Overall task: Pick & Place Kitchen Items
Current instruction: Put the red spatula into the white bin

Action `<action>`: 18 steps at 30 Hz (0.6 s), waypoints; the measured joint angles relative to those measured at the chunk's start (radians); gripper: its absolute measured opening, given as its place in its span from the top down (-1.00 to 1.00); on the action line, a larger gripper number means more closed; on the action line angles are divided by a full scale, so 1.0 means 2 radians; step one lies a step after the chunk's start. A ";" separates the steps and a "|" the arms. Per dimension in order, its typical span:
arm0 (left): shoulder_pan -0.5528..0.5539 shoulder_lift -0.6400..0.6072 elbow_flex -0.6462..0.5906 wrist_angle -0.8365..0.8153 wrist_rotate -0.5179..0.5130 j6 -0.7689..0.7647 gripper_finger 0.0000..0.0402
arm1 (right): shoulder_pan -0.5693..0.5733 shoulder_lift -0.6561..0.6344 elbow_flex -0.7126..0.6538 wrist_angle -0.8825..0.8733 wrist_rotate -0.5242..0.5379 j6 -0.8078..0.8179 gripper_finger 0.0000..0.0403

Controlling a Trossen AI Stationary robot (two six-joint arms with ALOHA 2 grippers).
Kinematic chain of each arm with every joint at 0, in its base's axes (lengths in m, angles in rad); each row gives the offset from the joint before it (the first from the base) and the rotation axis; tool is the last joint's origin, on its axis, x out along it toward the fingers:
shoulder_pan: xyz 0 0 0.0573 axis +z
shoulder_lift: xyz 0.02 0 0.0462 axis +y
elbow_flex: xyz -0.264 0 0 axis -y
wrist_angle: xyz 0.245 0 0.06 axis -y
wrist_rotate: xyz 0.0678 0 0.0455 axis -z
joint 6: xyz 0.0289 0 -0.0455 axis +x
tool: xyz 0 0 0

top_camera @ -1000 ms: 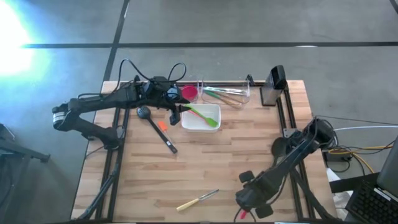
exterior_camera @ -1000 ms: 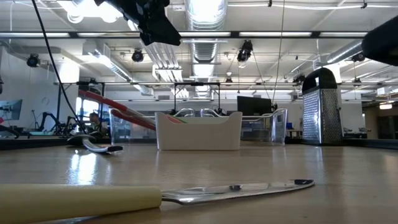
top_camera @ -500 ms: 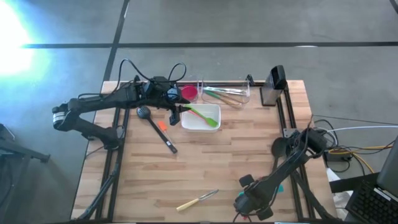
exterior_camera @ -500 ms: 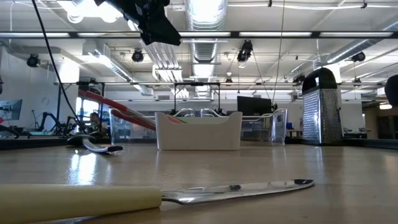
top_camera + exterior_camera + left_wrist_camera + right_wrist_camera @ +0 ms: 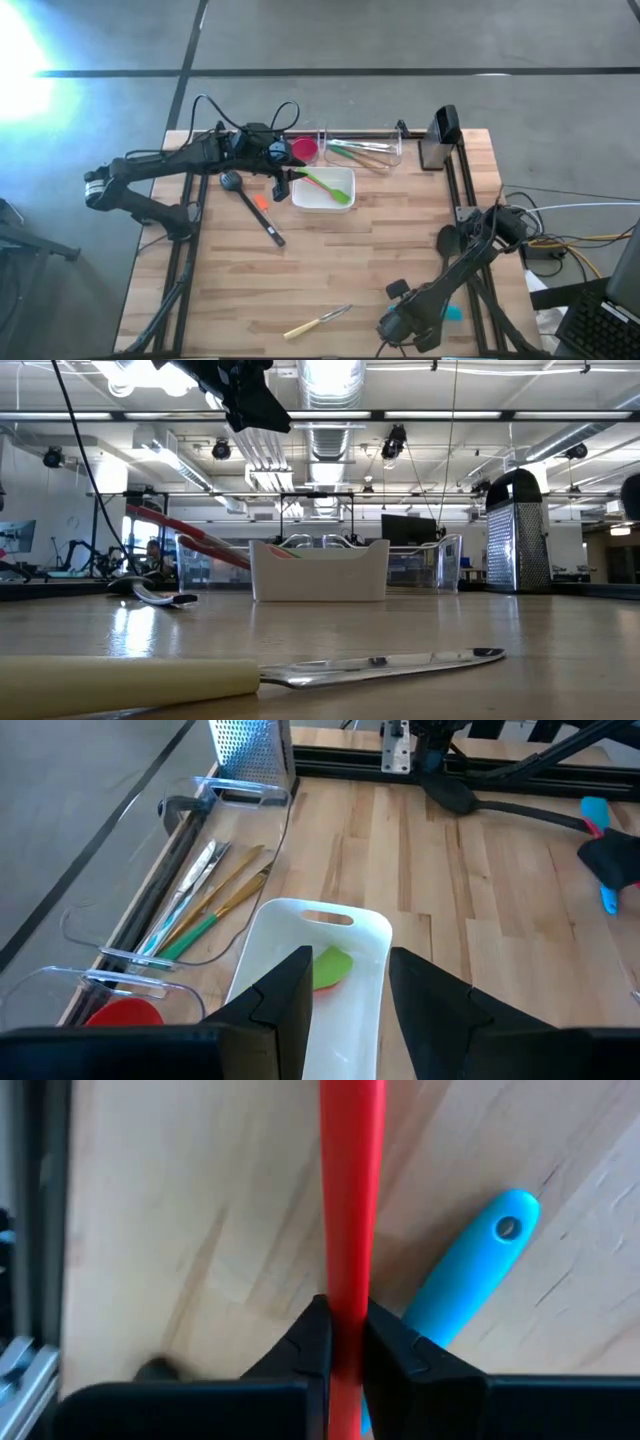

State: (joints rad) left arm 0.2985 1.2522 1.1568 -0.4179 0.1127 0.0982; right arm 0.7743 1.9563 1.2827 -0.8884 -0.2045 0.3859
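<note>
My right gripper (image 5: 345, 1320) is at the table's near right corner (image 5: 400, 325), shut on a red utensil handle (image 5: 350, 1180). A blue utensil handle (image 5: 470, 1260) lies on the wood just beside it. My left gripper (image 5: 350, 990) hangs open above the left end of the white dish (image 5: 300, 920) and holds nothing. A green spatula (image 5: 325, 184) lies in that dish. A black ladle (image 5: 250, 205) lies left of the dish. A cream-handled knife (image 5: 315, 322) lies at the near edge. My right gripper pinches the red handle (image 5: 349, 1280) between its two fingers, which come from above and lie across it. The handle runs on past the fingers over the tabletop. I cannot tell whether it is lifted or rests on the wood.
Clear bins (image 5: 362, 150) at the far edge hold green and gold utensils and something red (image 5: 303, 150). A metal grater (image 5: 440, 140) stands at the far right. Bare wood (image 5: 350, 260) lies in the table's middle.
My right arm has sunk lower at the near right corner, and the blue utensil beside its gripper has come into sight from above. My left arm has kept still.
</note>
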 joint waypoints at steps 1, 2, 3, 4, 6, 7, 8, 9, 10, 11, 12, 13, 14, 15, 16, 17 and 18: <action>0.000 0.000 0.000 0.000 0.000 0.000 0.31 | 0.000 -0.009 0.000 -0.005 0.003 0.002 0.90; 0.000 0.000 0.000 0.002 0.000 0.000 0.31 | 0.001 -0.021 0.000 -0.014 0.010 0.006 0.90; 0.000 0.000 0.000 0.004 0.000 0.000 0.31 | 0.001 -0.032 0.004 -0.030 0.017 0.008 0.92; 0.000 0.000 0.000 0.006 0.000 0.002 0.31 | 0.001 -0.041 0.010 -0.048 0.025 0.010 0.93; 0.000 0.000 0.000 0.010 0.000 0.002 0.31 | 0.000 -0.053 0.024 -0.093 0.047 0.011 0.94; 0.000 0.000 0.000 0.012 0.000 0.002 0.31 | -0.001 -0.058 0.032 -0.120 0.060 0.011 0.94; 0.000 0.000 0.000 0.012 0.000 0.002 0.31 | -0.002 -0.064 0.039 -0.142 0.074 0.013 0.94; 0.000 0.000 0.000 0.012 0.000 0.002 0.31 | -0.005 -0.070 0.048 -0.158 0.091 0.019 0.94; 0.000 0.000 0.000 0.012 0.000 0.002 0.31 | -0.009 -0.077 0.056 -0.173 0.106 0.029 0.94; 0.000 0.000 0.000 0.012 0.000 0.002 0.31 | -0.014 -0.083 0.062 -0.188 0.119 0.039 0.94; 0.000 0.000 0.000 0.012 0.001 0.000 0.31 | -0.019 -0.089 0.065 -0.201 0.131 0.049 0.94; -0.001 0.000 0.000 0.013 0.003 -0.003 0.31 | -0.026 -0.093 0.067 -0.212 0.144 0.062 0.94; -0.001 0.000 0.000 0.013 0.006 -0.007 0.31 | -0.035 -0.098 0.068 -0.216 0.160 0.075 0.94; -0.001 0.000 0.000 0.013 0.012 -0.010 0.31 | -0.043 -0.105 0.068 -0.218 0.178 0.088 0.94; -0.001 0.000 0.000 0.015 0.019 -0.011 0.31 | -0.052 -0.112 0.067 -0.219 0.195 0.100 0.94; -0.001 0.000 0.000 0.019 0.024 -0.012 0.31 | -0.063 -0.121 0.066 -0.220 0.213 0.109 0.94; -0.002 0.000 0.000 0.023 0.029 -0.014 0.31 | -0.072 -0.128 0.064 -0.220 0.231 0.118 0.94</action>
State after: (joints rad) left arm 0.2951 1.2526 1.1568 -0.3717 0.1714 0.0704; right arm 0.6311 1.7009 1.4099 -1.3282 0.2580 0.6222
